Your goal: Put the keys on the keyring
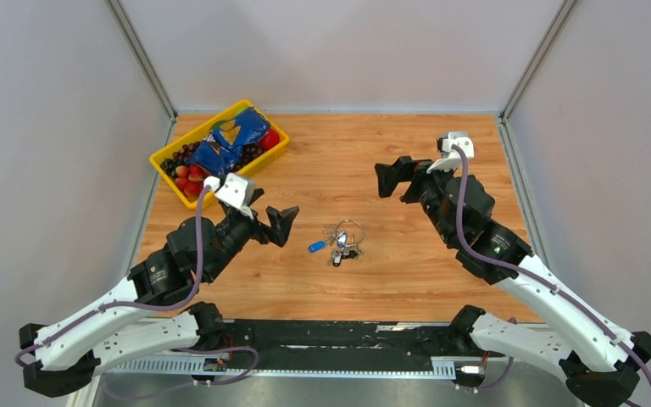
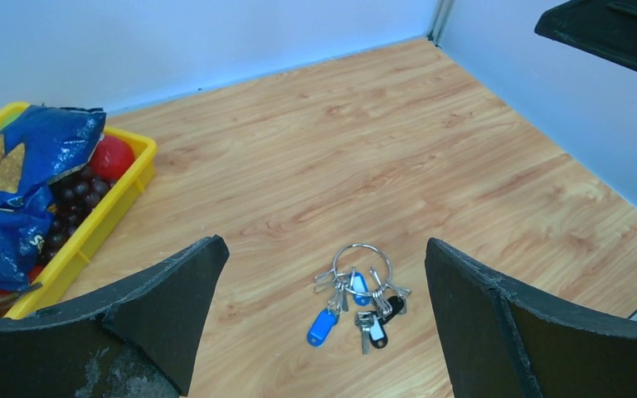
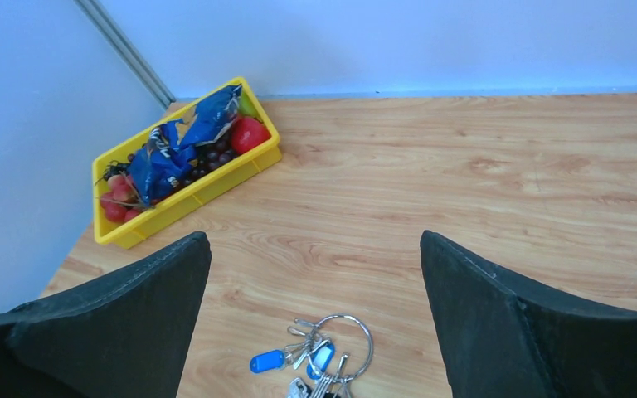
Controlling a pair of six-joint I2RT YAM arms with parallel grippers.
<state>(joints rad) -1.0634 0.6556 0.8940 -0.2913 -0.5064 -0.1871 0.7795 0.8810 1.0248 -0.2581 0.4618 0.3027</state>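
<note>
left gripper (image 1: pixel 271 216): jaws spread wide, nothing in them; I have it hovering just left of the bunch.
right gripper (image 1: pixel 394 178): also wide and empty, up and well apart on the far right side.
keyring (image 1: pixel 349 231): flat on the table (image 1: pixel 347 161), mid-board between my two grippers, nearer the left one.
keys (image 1: pixel 339 251): bunched against the ring's near edge, with the blue tag (image 1: pixel 316 247) sticking out left. I can't tell which are threaded and which just lie on top.
risk, slip: the thin wire lies flush on wood, so my pads may skate over it and shove the whole bunch away.
risk, tangle: the keys overlap, so a pinch could lift several at once or drag the ring along.
risk, clash: both arms have to meet on one tiny spot, so the fingers could knock together.
left wrist only: whole bunch in frame, black-headed key (image 2: pixel 391 308) clear, right arm's finger in the top corner.
right wrist only: cuts off the lower keys but shows all of the yellow bin (image 3: pixel 207 192).
top only: both arms and their gaps to the ring.
</note>
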